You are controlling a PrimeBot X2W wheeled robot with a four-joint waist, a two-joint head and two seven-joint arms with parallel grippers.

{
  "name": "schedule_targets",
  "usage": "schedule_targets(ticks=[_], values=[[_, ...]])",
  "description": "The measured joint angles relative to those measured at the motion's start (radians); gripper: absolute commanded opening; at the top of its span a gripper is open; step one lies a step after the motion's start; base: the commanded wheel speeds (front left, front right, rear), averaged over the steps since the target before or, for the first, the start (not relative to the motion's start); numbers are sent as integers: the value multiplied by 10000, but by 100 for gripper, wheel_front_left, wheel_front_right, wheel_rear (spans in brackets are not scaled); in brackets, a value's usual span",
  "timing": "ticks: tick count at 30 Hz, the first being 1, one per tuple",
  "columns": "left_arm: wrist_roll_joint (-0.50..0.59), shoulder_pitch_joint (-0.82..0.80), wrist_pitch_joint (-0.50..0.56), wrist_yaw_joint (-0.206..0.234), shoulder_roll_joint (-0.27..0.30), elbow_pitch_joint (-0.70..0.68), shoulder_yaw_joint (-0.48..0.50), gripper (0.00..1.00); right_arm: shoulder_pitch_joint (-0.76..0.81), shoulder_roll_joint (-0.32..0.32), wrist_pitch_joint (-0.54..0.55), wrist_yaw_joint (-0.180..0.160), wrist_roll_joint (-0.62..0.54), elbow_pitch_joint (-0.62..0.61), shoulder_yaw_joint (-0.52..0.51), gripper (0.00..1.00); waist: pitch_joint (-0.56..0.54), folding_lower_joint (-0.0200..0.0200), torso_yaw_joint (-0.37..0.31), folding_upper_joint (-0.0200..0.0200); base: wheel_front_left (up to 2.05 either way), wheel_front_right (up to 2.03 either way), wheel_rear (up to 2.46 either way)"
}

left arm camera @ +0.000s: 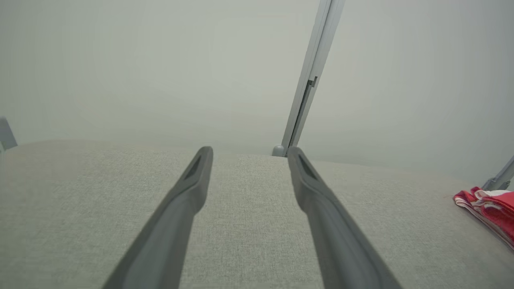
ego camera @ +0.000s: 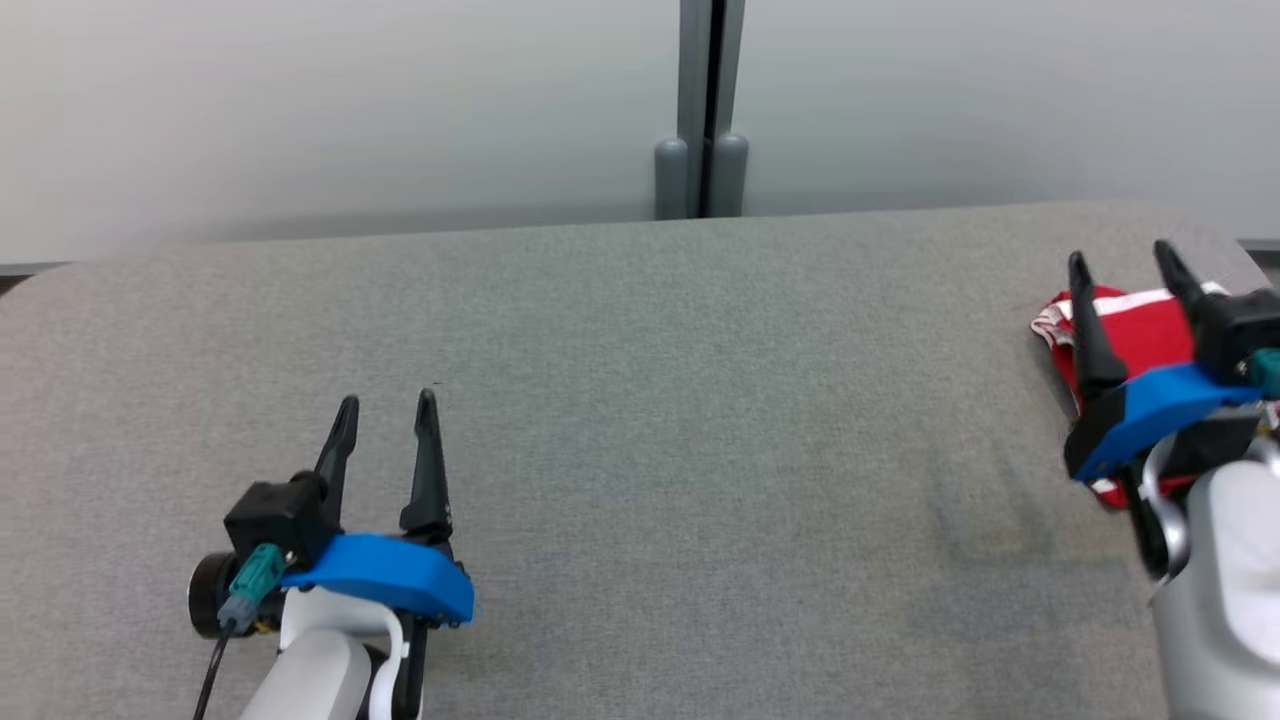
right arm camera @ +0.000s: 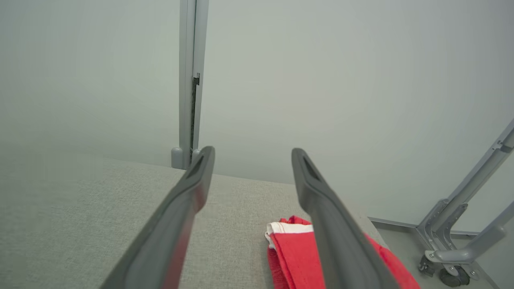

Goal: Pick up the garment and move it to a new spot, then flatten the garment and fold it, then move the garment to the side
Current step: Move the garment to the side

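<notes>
Apparently the garment lay folded at the right edge of the frame, on the table. The right gripper hung over it, released (nothing held), and the left gripper was released too. Rising straight up should spare the folds.

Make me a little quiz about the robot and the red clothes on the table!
1. True or false: the left gripper holds the garment.
2. Where on the table is the garment? A) robot's left B) middle C) robot's right
3. Fill in: the right gripper, near the garment, is ____.
Key: 1 false; 2 C; 3 open.
</notes>
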Motion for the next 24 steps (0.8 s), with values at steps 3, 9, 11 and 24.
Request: schedule_targets(ticks=[3, 9, 11, 24], values=[[-88, 253, -67, -2, 10, 207, 88, 100, 590, 629, -69, 0, 221, -456, -6, 100, -218, 0, 180, 0, 0, 0, 0], [-222, 709, -159, -6, -94, 573, 182, 100, 1765, 1214, -217, 0, 882, -1012, 94, 100, -491, 1, 583, -1, 0, 0, 0], [-255, 828, -184, -58, -127, 671, 176, 100, 2136, 1271, -270, 0, 1064, -1127, 278, 100, -534, 1, 694, -1, 0, 0, 0], [-190, 1123, -236, -92, -215, 884, 117, 100, 3505, 1306, -792, 0, 2255, -1402, 1028, 100, -648, 2, 1167, -1, 0, 0, 0]])
